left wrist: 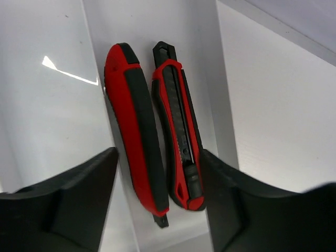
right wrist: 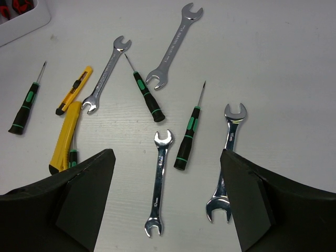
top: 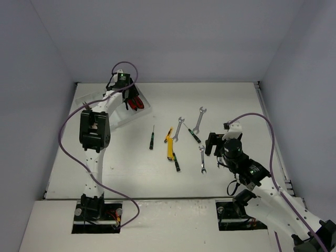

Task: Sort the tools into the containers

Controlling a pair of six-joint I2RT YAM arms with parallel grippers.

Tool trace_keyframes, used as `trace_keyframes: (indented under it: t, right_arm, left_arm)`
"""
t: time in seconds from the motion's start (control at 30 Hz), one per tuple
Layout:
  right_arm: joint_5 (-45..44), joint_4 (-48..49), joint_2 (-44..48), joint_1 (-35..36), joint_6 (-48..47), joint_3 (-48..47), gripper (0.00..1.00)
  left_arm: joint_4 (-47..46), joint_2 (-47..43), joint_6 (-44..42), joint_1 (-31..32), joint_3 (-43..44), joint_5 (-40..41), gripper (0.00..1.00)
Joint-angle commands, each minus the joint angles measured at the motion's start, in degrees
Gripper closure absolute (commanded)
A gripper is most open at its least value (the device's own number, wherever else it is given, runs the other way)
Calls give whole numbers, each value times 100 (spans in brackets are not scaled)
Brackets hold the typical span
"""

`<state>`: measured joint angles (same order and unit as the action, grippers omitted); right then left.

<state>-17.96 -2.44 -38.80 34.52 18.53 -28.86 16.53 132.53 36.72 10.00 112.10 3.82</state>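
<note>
Two red utility knives (left wrist: 134, 126) (left wrist: 178, 136) lie side by side in one compartment of the translucent white tray (left wrist: 223, 94). My left gripper (left wrist: 157, 178) is open right above them, a finger on each side, holding nothing. In the top view it (top: 126, 97) is over the tray (top: 118, 118) at the far left. My right gripper (right wrist: 165, 157) is open and empty above a small silver wrench (right wrist: 161, 181). Another wrench (right wrist: 231, 131) is partly hidden by its right finger. Two more wrenches (right wrist: 106, 73) (right wrist: 173, 44), four green-black screwdrivers (right wrist: 144, 92) (right wrist: 189, 131) (right wrist: 26, 102) and two yellow knives (right wrist: 73, 89) (right wrist: 65, 139) lie on the table.
The loose tools lie in the table's middle (top: 178, 142), between the tray and my right gripper (top: 212, 144). A purple cable (top: 68, 136) loops beside the left arm. Grey walls close off the left, back and right of the table.
</note>
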Motion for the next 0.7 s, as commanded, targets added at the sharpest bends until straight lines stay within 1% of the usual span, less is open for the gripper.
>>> trace_keyframes:
  t: [0.0, 0.13, 0.23, 0.33, 0.43, 0.6, 0.67]
  right_arm:
    - [-48, 279, -69, -33, -99, -267, 21]
    - [-60, 279, 5, -33, -94, -259, 21]
    - [-78, 279, 64, -33, -76, -224, 21]
    - [-68, 279, 156, -26, -57, -206, 21]
    - [-68, 279, 288, -33, -10, -158, 21]
    - [3, 279, 476, -33, 76, -82, 21]
    - [45, 271, 528, -33, 98, -60, 21]
  left_arm:
    - [-174, -1196, -418, 99, -224, 250, 36]
    - [-53, -1874, -480, 270, -857, 210, 34]
    - [51, -2448, -723, 715, -1326, 251, 34]
    - [416, -2817, -830, 1164, -1738, -31, 34]
    - [528, -3089, -751, 1848, -2402, -265, 35]
    - [620, -3143, -625, 2510, -3167, -870, 37]
    - [574, -3144, -573, 2777, -3431, -920, 38]
